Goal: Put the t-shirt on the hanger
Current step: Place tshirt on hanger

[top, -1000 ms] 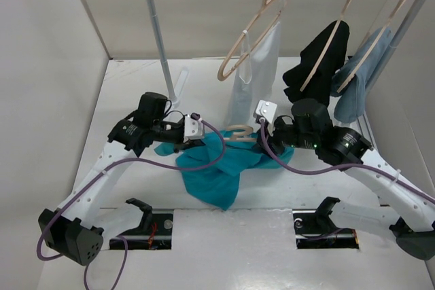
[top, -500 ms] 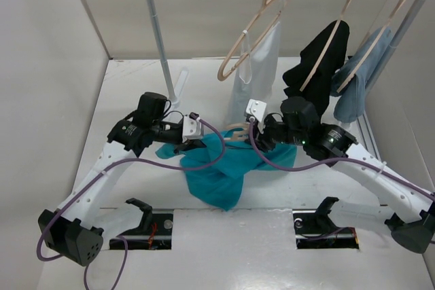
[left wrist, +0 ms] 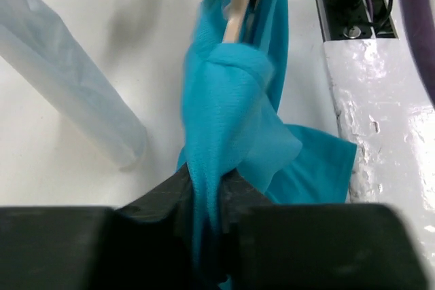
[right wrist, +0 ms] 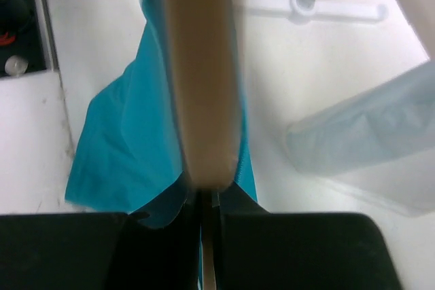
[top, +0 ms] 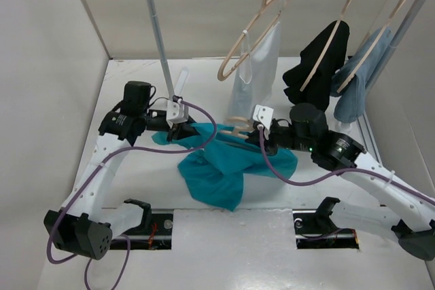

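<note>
Both arms bend inward; left gripper (top: 185, 132) pinches the teal soft-cloth t-shirt (top: 217, 171), right gripper (top: 254, 134) clamps the pale wooden hanger (top: 237, 124)

Soft, even light is coming from above, and the white table (top: 231, 242) is giving a mild glare at its near edge. Only faint shadows are lying on it. In the right wrist view the hanger (right wrist: 200, 66) is appearing as a blurred pale bar close to the lens. The t-shirt (left wrist: 231, 113) in the left wrist view is looking slightly soft.
</note>
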You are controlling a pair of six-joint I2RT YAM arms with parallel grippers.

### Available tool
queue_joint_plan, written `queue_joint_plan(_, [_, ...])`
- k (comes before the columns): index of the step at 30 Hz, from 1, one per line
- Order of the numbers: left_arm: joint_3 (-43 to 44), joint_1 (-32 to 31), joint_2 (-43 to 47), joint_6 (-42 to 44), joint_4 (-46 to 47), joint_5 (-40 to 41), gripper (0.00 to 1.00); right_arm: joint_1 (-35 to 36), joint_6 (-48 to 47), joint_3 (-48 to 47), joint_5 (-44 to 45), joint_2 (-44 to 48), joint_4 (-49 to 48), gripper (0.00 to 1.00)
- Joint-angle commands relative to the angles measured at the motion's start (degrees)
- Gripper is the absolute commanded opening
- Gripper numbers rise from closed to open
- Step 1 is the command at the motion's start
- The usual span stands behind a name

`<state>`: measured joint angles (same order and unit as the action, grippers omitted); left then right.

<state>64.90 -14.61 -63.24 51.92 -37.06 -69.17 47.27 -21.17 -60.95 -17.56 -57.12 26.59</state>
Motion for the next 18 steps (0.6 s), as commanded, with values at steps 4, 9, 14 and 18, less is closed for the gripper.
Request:
queue_joint_plan(4, [0.4, 3.45, 0.66, -4.52, 6.44, 7.18, 0.16, -0.86, 2.45, -1.45, 2.19, 4.04, 6.8, 0.0])
queue_joint_plan(9, [-0.74, 6.43, 0.66, -4.55, 10.52, 11.42, 0.23, -0.86, 3.06, -1.45, 2.18, 5.44, 8.04, 0.0])
queue_joint_plan(14, [-1.27, 6.44, 3.12, -8.48, 12.0, 9.05, 0.81, -0.86, 7.7, -3.3, 3.41, 5.36, 7.08, 0.0])
queue_joint_plan(18, [-3.2, 6.44, 8.73, -19.1, 21.21, 11.94, 1.0, 0.45, 12.9, -3.3, 4.02, 4.83, -0.29, 0.0])
